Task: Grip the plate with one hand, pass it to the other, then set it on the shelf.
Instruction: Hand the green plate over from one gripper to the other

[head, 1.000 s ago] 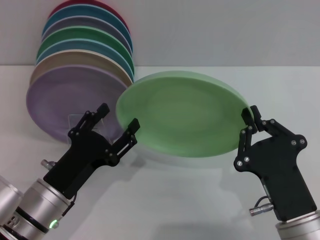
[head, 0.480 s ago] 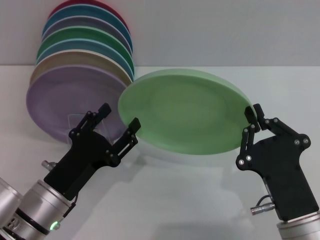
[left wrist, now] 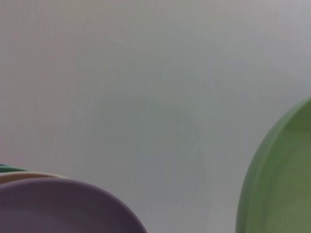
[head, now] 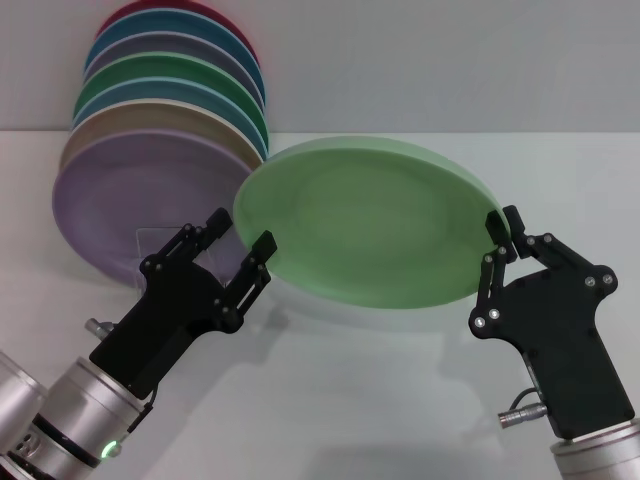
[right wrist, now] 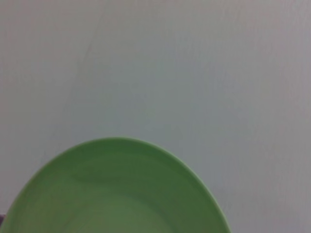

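Two black two-fingered grippers flank the round pale mint-green matte plate (head: 368, 222) in our head view, and the handover turns on that arrangement. We see the plate held off the white table (head: 400, 420), tilted with its face up and toward us, its wide span running left to right between the arms. Our right gripper (head: 500, 237) is pinching the plate's right edge, fingers pressed together on the rim. Our left gripper (head: 240, 243) sits at the plate's left edge with its fingers spread, one finger (head: 258, 262) overlapping the rim; we cannot tell whether it touches. So the plate lies to the right of the left gripper and just beside it, and we judge the next move calls for it to close on that near-left rim. Farther left stands the row of upright coloured plates (head: 165, 120), the lilac one (head: 130, 205) nearest, with the small clear acrylic plate stand (head: 165, 240) in front of it, partly hidden by the left gripper.

From our left wrist view we see only the mint plate's curved edge (left wrist: 282, 179) to one side and the lilac plate's rim (left wrist: 68, 206), well apart, with bare table between; no fingers show.

From our right wrist view the plate (right wrist: 116, 189) fills the lower part; its own fingers are out of sight.
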`<state>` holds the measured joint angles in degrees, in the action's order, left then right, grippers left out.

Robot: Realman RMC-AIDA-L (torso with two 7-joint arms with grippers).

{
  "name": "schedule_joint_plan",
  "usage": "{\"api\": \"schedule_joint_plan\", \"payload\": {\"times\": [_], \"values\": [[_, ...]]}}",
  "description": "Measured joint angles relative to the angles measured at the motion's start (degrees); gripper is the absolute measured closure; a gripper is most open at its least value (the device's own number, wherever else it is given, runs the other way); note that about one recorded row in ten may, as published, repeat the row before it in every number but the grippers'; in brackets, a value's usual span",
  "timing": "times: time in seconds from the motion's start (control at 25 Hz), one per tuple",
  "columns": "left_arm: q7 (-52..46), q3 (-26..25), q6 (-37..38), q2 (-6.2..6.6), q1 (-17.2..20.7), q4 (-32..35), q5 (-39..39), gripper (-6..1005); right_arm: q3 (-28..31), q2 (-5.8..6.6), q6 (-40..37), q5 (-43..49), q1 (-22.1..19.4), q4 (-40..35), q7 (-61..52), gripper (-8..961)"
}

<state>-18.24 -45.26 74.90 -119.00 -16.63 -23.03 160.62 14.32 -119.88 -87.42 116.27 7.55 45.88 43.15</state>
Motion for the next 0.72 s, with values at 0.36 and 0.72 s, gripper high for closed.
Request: {"api": "schedule_joint_plan", "payload": {"times": [0.36,0.72], "values": [[-0.1,-0.1,-0.3,-0.02,-0.3,0.1,0.0,472,0.0,0.0,0.2,0.0,0.3,-0.1,-0.1,928],[0.0,0.0,-0.4,-0.09,-0.4,0.3,0.0,746,-0.2,0.0,0.3,0.0,0.6,-0.4,-0.4,927]]}}
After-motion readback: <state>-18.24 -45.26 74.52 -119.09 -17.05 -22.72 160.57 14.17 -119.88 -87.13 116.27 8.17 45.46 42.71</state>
